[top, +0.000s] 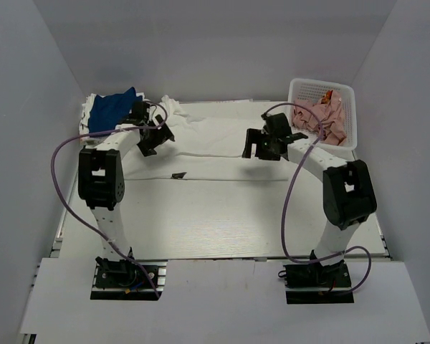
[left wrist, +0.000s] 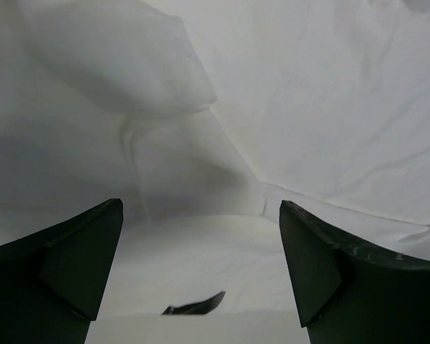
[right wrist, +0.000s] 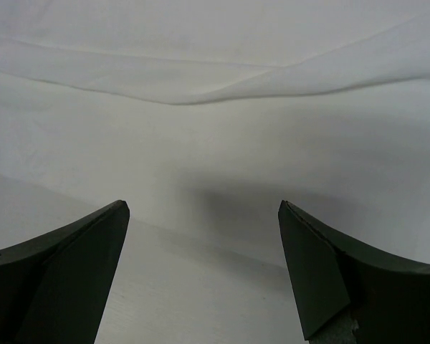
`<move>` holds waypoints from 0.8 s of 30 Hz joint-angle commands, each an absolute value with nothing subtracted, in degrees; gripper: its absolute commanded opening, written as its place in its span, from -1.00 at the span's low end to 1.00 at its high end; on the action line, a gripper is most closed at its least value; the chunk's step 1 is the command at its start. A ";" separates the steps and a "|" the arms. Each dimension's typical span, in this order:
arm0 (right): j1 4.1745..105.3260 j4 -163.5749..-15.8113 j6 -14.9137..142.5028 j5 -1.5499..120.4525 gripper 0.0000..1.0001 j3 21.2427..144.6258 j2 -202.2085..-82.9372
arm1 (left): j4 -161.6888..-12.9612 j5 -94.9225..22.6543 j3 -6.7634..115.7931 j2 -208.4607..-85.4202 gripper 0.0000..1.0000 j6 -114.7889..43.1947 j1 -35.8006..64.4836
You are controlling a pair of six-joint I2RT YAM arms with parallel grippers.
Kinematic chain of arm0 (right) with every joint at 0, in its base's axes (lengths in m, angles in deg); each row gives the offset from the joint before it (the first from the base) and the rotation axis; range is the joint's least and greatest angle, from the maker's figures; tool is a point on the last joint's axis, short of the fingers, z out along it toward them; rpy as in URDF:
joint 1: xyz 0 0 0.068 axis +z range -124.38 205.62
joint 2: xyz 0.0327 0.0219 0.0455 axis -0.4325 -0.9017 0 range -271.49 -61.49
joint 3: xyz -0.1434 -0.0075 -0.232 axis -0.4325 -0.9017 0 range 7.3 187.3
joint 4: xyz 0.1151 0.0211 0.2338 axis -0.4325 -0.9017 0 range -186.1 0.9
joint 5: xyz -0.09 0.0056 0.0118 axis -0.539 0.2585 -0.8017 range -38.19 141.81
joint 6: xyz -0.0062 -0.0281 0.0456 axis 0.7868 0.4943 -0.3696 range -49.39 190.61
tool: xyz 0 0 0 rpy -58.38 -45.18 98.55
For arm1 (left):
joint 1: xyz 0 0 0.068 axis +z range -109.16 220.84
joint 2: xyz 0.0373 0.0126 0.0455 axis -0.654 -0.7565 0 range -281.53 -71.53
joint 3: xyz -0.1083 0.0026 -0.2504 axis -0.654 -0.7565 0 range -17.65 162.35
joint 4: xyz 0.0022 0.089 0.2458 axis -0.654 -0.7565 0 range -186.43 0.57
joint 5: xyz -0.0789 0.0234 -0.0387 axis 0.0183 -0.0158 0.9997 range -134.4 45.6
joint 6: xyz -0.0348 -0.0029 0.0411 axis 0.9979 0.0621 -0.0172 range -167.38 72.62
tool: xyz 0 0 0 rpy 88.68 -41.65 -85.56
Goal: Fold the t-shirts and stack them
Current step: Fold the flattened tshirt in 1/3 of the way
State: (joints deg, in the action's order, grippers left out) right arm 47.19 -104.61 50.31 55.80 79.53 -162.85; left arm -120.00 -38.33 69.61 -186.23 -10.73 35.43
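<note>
A large white t-shirt (top: 215, 140) lies spread across the far half of the table, its small dark neck label (top: 178, 175) at its near edge. A royal blue t-shirt (top: 115, 107) lies on a white pile at the back left. Over the shirt's left part, my left gripper (top: 152, 140) stands open with nothing between its fingers. The left wrist view shows that gripper (left wrist: 201, 208) above rumpled white t-shirt cloth (left wrist: 308, 107), with the label (left wrist: 195, 304) just below. My right gripper (top: 261, 147) hangs open and empty over the shirt's right part. In its wrist view the gripper (right wrist: 203, 208) sits over the white t-shirt's (right wrist: 215, 143) near hem.
A white mesh basket (top: 347, 93) holding crumpled pink cloth (top: 326, 118) stands at the back right. Bare white tabletop (top: 215, 222) fills the near half. Grey walls close in the left, right and back sides.
</note>
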 commanded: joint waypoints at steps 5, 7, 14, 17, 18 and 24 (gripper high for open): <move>47.51 -103.07 51.01 56.12 0.81 79.82 -168.10 | -120.80 -37.19 77.36 -192.99 1.00 -12.13 33.37; 47.42 -103.68 50.83 55.77 0.81 79.81 -169.07 | -120.81 -38.33 77.96 -193.61 1.00 -12.13 33.37; 47.16 -103.07 50.66 53.92 0.81 77.97 -169.77 | -114.93 -33.68 80.95 -197.04 1.00 -10.38 32.84; 47.42 -103.07 50.48 53.75 0.81 77.70 -170.39 | -109.57 -31.74 85.17 -199.50 1.00 -10.37 32.84; 47.33 -103.25 50.48 53.05 0.81 77.35 -170.39 | -106.60 -31.22 87.87 -200.46 1.00 -10.37 32.84; 47.24 -103.51 51.71 52.07 0.81 77.87 -170.04 | -101.82 -22.78 109.67 -213.90 1.00 -8.96 32.84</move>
